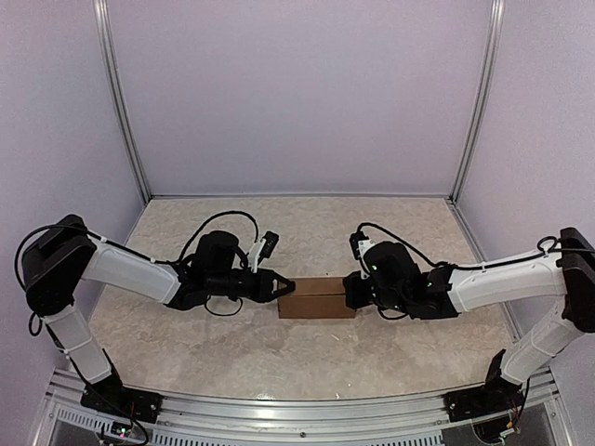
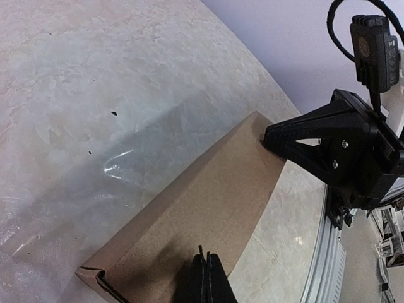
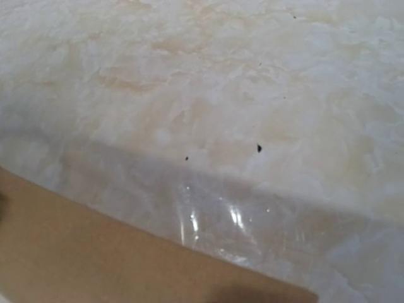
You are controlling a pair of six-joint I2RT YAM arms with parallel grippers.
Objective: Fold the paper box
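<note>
As the left end effector [image 1: 286, 288] and the right end effector [image 1: 347, 290], both closed tight on nothing, only press on opposite ends of the closed paper box [image 1: 317, 298] near the middle of the surface [image 1: 279, 232], an uneven push may turn it or crush an end flap.

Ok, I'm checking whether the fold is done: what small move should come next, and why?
Probably ease both pincers back from the ends. The box already looks closed, with the shut left pincer and shut right pincer against opposite ends. One corner near the left pincer gapes slightly, so watch it.
</note>
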